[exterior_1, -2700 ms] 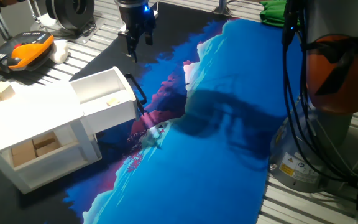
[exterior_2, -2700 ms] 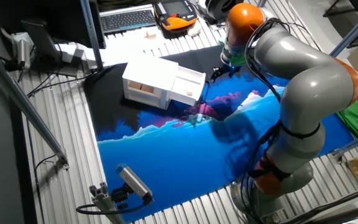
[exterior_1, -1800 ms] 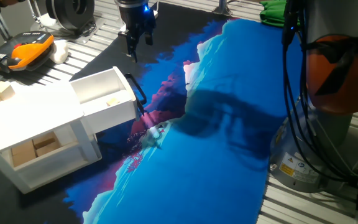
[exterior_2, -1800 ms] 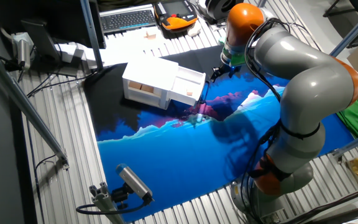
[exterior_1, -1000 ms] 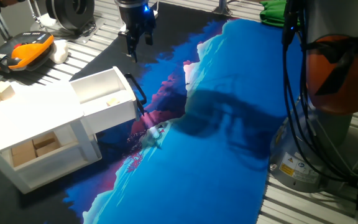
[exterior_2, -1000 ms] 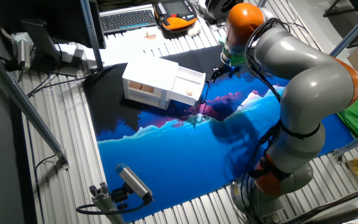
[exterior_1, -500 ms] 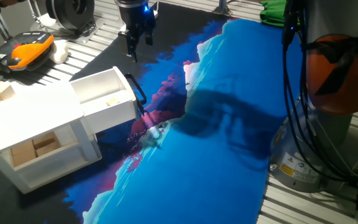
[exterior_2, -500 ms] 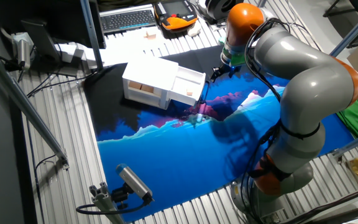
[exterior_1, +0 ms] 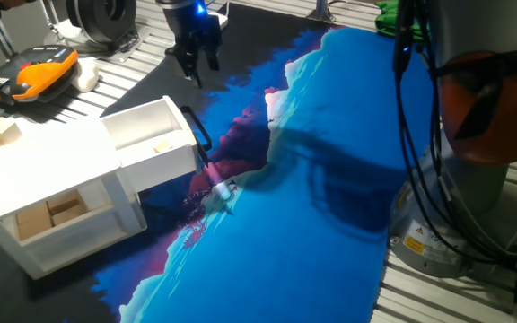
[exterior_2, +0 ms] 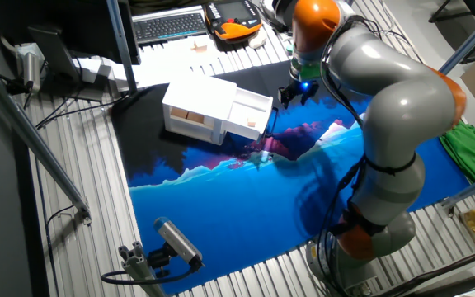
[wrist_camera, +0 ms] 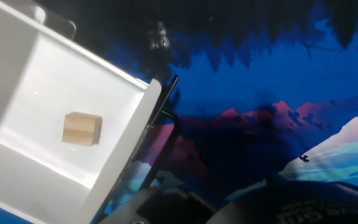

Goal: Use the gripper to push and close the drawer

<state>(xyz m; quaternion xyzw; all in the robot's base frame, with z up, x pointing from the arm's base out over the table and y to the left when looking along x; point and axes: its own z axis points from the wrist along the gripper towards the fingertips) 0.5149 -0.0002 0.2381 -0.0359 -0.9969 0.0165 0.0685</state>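
The white drawer (exterior_1: 151, 136) stands pulled out of the small white cabinet (exterior_1: 48, 166), with its black bar handle (exterior_1: 201, 133) facing the blue mat. A small wooden block (wrist_camera: 81, 129) lies inside it. My black gripper (exterior_1: 196, 70) hangs above the mat behind the drawer's handle end, apart from it, with its two fingers spread and nothing between them. In the other fixed view the gripper (exterior_2: 290, 96) is just right of the drawer (exterior_2: 250, 110). The hand view looks down on the drawer (wrist_camera: 55, 118) and handle (wrist_camera: 166, 134).
The cabinet's lower shelf holds wooden blocks (exterior_1: 50, 215). An orange and black device (exterior_1: 30, 74) and a small wooden block (exterior_1: 4, 131) lie to the left. The large grey and orange robot base (exterior_1: 483, 126) stands at the right. A keyboard (exterior_2: 170, 26) lies behind the cabinet.
The gripper has begun to close in place, and the arm has shifted a little to the left. The drawer has not moved and is still open.
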